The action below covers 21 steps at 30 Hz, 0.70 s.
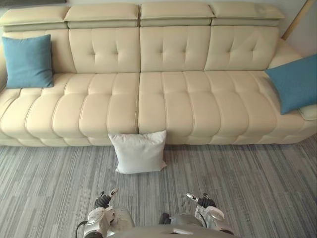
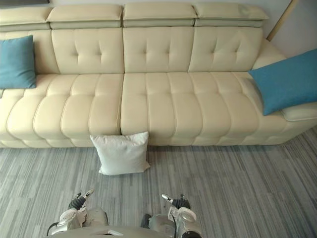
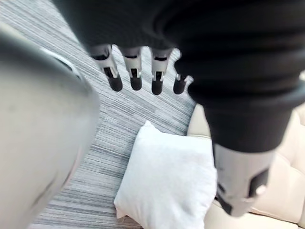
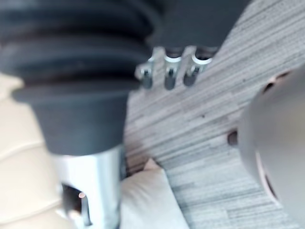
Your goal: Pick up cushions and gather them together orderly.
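A white cushion [image 1: 139, 152] stands on the grey carpet, leaning against the front of the cream sofa [image 1: 163, 99]; it also shows in the left wrist view as the white cushion [image 3: 167, 183]. One blue cushion [image 1: 28, 61] leans on the sofa's far left backrest. Another blue cushion [image 1: 295, 83] rests on the right armrest end. My left hand [image 1: 104, 200] and right hand [image 1: 203, 201] hang low near the bottom edge, short of the white cushion, both with straight fingers [image 3: 134, 76] holding nothing.
The long cream sofa spans the whole width, its seat bare between the two blue cushions. Grey striped carpet [image 1: 237, 183] lies in front. A wall and a wooden strip [image 1: 297, 20] stand behind the right end.
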Available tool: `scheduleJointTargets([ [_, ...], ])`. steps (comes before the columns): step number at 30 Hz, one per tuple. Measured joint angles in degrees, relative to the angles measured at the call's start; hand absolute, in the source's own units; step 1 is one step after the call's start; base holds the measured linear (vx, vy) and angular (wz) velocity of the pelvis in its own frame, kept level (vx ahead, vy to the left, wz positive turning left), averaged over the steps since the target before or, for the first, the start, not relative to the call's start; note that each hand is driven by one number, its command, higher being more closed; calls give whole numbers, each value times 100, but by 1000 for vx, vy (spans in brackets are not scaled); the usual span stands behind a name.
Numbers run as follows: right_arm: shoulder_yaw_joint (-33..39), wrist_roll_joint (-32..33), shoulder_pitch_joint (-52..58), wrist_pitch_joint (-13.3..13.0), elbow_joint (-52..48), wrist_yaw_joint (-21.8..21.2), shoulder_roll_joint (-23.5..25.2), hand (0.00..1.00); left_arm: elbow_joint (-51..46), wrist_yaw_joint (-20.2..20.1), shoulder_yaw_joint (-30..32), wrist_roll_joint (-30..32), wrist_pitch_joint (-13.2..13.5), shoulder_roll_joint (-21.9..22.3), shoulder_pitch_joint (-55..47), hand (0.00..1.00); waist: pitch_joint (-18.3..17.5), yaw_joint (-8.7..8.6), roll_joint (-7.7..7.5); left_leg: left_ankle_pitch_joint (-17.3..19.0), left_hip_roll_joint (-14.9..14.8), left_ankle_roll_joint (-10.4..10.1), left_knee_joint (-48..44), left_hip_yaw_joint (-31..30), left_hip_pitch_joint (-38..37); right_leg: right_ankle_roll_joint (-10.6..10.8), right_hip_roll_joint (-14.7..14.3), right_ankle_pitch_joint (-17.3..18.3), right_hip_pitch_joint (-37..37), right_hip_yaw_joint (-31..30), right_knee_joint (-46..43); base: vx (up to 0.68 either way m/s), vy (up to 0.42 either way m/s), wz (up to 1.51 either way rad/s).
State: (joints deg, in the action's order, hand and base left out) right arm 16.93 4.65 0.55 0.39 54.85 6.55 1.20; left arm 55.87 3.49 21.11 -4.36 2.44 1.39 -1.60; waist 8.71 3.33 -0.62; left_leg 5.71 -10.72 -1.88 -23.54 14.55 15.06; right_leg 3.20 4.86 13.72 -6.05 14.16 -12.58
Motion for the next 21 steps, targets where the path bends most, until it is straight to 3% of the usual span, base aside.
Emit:
scheduleJointTargets([
  [1,6,-3,1,0,7,0,113,0,26,-1,21,-14,-1,-74,1,0,-23,9,-134,83,87,87,5,128,-3,31,129,-69,8,-56,12,256,258,-1],
  [2,11,-7,4,0,9,0,152,0,66,1,21,-11,0,-92,10,0,-29,41,-163,218,155,153,-47,180,-55,60,221,-179,-5,-104,-27,246,249,-8],
  [4,8,-24,5,0,11,-6,169,0,123,-2,17,-10,1,-90,15,0,-30,81,-162,379,247,226,2,330,-312,143,355,-298,26,-189,-342,216,227,-30],
  [8,-73,-53,-15,-16,-38,-18,131,0,227,-8,-125,-1,-20,-110,-5,0,-70,-4,-65,679,329,325,15,424,-679,160,631,-611,837,-494,-2278,125,146,-13],
  [9,-119,-55,-32,-17,-43,-24,127,0,236,-8,-163,0,-26,-136,-7,0,-75,-27,-59,755,325,339,16,395,-763,137,669,-558,1188,-618,-2957,132,75,12],
  [11,-122,-54,-25,-17,-90,-20,126,0,271,-6,-156,0,-43,-175,-29,0,-99,-27,-116,843,344,337,63,362,-1001,130,610,-207,1507,-640,-3424,149,11,19],
  [13,-188,-54,-22,-26,-96,-20,121,0,274,-6,-156,1,-54,-175,-40,0,-103,-117,-118,874,345,307,115,254,-1170,81,367,62,1625,-561,-2877,133,-95,38],
  [14,-260,-55,-22,-26,-96,-21,117,0,277,-5,-150,1,-51,-181,-94,0,-121,-114,-147,876,382,254,142,223,-1208,19,234,-43,1593,-573,-2277,149,-143,32],
  [15,-276,-52,25,-19,-60,-24,156,0,273,-10,-122,12,-46,-217,-103,0,-203,-87,-268,909,522,171,146,195,-1195,-265,151,-511,1606,-585,-1461,188,-140,16],
  [19,-202,-51,66,-17,4,-17,-1,0,404,-1,-92,16,-52,-1,-123,0,-389,-49,66,932,344,25,175,58,-1139,-203,-72,-451,1289,-497,-729,172,-100,5],
  [21,-63,-52,83,-18,4,-12,-8,0,429,-2,-83,16,-52,28,-135,0,-415,-64,112,932,288,17,203,-92,-1174,-214,-176,-533,1090,-384,-453,86,-78,15],
])
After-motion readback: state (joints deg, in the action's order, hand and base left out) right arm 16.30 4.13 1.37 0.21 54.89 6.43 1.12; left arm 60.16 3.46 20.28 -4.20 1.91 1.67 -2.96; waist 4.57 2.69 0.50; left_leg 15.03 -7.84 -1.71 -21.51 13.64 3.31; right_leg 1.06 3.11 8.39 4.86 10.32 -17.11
